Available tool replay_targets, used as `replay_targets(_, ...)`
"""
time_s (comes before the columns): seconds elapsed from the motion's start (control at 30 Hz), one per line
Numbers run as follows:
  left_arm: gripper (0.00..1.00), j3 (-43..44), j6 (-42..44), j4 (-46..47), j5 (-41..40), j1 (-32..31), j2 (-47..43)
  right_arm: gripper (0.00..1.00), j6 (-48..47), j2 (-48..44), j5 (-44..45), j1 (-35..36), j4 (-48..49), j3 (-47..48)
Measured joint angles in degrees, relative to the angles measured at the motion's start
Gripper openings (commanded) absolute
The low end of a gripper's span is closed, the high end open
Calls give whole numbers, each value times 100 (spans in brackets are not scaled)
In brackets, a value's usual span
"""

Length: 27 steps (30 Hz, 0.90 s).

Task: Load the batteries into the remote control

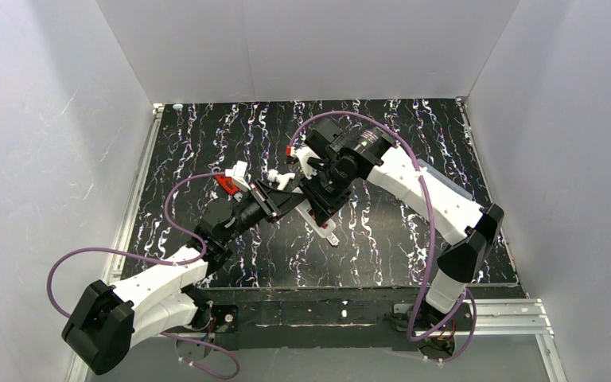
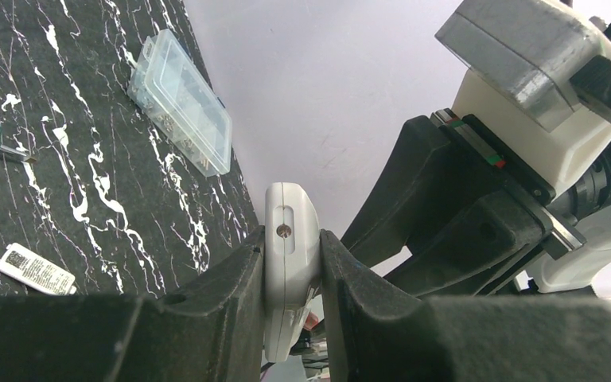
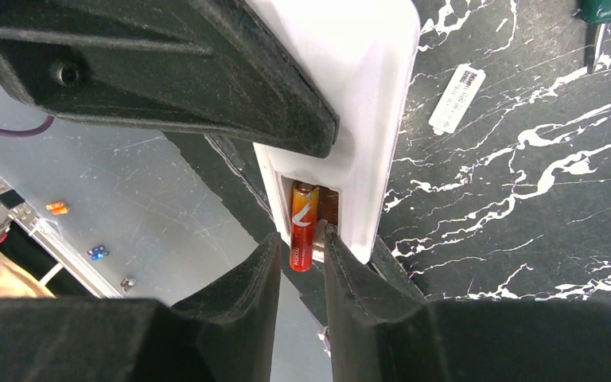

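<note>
The white remote control stands on edge, clamped between the fingers of my left gripper, which is shut on it. In the right wrist view its back shows the recessed battery bay. One red-orange battery lies in that bay, its lower end sticking out past the rim. My right gripper straddles that end. Its jaws stand slightly apart, with a thin gap on either side of the battery, so it is open. Both grippers meet above the middle of the table.
A clear plastic compartment box lies on the black marbled table. A green-handled screwdriver and a small flat whitish cover plate lie near each other. The right arm's body looms close beside the remote.
</note>
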Motion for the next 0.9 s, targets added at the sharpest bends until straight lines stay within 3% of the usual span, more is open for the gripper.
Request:
replay_targets(0.17, 0, 0, -39, 22, -33, 0, 0, 43, 13, 7, -20, 2, 20, 7)
replay_targets(0.57, 0, 0, -107, 66, -186, -2, 11, 46, 74, -118, 234, 2, 330, 120)
replay_targets(0.73, 0, 0, -160, 92, -205, -2, 24, 47, 107, -634, 514, 2, 837, -103)
replay_targets(0.9, 0, 0, -269, 111, -334, -2, 33, 46, 57, -1711, 780, 0, 1589, -1069)
